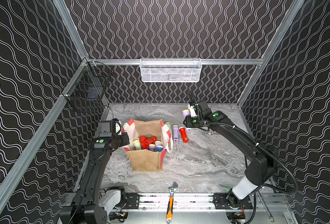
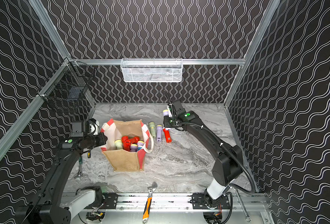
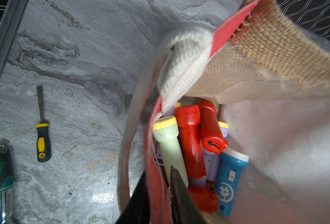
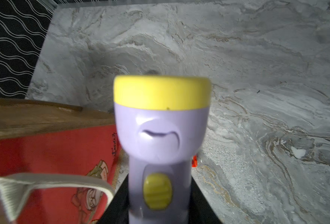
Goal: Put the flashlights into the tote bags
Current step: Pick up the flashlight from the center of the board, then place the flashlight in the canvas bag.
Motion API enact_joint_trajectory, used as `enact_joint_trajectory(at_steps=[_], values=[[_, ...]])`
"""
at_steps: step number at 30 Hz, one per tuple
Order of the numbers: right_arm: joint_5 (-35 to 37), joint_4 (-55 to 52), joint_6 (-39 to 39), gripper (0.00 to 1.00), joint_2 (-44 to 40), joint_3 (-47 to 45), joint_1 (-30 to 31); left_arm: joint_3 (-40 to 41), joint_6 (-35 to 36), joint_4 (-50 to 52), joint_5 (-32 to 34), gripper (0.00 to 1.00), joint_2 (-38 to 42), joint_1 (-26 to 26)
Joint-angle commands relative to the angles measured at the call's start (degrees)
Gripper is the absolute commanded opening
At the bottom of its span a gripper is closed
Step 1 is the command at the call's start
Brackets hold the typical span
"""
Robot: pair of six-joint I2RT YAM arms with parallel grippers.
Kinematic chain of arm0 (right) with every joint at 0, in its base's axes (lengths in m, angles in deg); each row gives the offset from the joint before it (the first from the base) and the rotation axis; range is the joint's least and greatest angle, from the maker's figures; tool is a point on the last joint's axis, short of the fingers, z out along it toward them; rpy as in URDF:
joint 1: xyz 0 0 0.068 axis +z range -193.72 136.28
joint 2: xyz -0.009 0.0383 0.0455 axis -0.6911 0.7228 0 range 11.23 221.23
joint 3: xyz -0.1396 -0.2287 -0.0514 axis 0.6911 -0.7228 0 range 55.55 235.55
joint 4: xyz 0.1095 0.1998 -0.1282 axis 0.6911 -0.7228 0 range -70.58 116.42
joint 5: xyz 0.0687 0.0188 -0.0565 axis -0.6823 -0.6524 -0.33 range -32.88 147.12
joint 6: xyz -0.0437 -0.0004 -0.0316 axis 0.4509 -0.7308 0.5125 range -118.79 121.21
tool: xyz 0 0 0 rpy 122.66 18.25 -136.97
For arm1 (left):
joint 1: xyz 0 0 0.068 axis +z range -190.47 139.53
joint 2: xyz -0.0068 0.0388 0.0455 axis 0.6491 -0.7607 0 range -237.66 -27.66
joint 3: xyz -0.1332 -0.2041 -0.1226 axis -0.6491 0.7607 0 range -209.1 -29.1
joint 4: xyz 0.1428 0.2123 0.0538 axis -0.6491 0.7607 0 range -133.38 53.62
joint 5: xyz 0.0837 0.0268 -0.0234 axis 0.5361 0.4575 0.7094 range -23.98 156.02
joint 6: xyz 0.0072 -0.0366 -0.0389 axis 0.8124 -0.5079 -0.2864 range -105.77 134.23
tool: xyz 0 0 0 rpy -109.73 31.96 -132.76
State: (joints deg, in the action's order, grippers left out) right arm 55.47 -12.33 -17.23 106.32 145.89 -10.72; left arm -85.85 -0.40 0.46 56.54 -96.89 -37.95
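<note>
Looking down in both top views, the tote bag [image 1: 146, 162] [image 2: 126, 162] stands upright and open-mouthed on the marble counter [image 1: 199, 164]. A heap of flashlights [image 1: 147, 144] lies inside it: red, pale green, lilac and one blue. The left end effector [image 1: 126, 140] sits at the tote bag's left rim; from here I cannot tell how its jaws stand. Just beside the right panel, a pale green flashlight [image 1: 168, 127], a second lilac flashlight [image 1: 175, 132] and a red flashlight [image 1: 183, 134] lie side by side on the counter. Behind them the right end effector [image 1: 191, 112] carries a yellow-rimmed lilac flashlight [image 1: 186, 112], head toward the back. An orange-handled wrench [image 1: 170, 205] lies across the front rail [image 1: 189, 199].

From the left wrist, the left end effector [image 3: 158, 172] is pinched onto the tote bag's red-striped rim, with fabric between its black fingers [image 3: 179, 190] and the flashlights below. A yellow-and-black screwdriver [image 3: 42, 139] lies on the counter outside.

From the right wrist, the right end effector [image 4: 158, 186] clamps the body of the yellow-rimmed lilac flashlight [image 4: 161, 126], a black jaw on either side, with the tote bag [image 4: 53, 155] near.
</note>
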Motion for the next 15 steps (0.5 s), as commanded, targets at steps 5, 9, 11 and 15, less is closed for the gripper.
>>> enact_joint_trajectory(at_steps=[5, 9, 11, 15], values=[[-2.71, 1.07, -1.19, 0.31, -2.81, 4.53, 5.04, -0.53, 0.63, -0.93, -0.64, 0.23, -0.21, 0.03], [-4.81, 3.45, -2.5, 0.31, -3.36, 6.13, 8.21, -0.2, 0.57, -1.0, -0.96, 0.23, 0.73, 0.02], [-6.8, 5.62, -3.43, 0.31, -3.12, 6.84, 10.17, 0.06, 0.45, -1.25, -1.18, 0.23, 1.09, 0.08], [-10.51, 9.25, -5.34, 0.32, -0.9, 9.06, 12.95, -0.31, 0.4, -1.11, -2.18, 0.23, 0.42, 0.02]])
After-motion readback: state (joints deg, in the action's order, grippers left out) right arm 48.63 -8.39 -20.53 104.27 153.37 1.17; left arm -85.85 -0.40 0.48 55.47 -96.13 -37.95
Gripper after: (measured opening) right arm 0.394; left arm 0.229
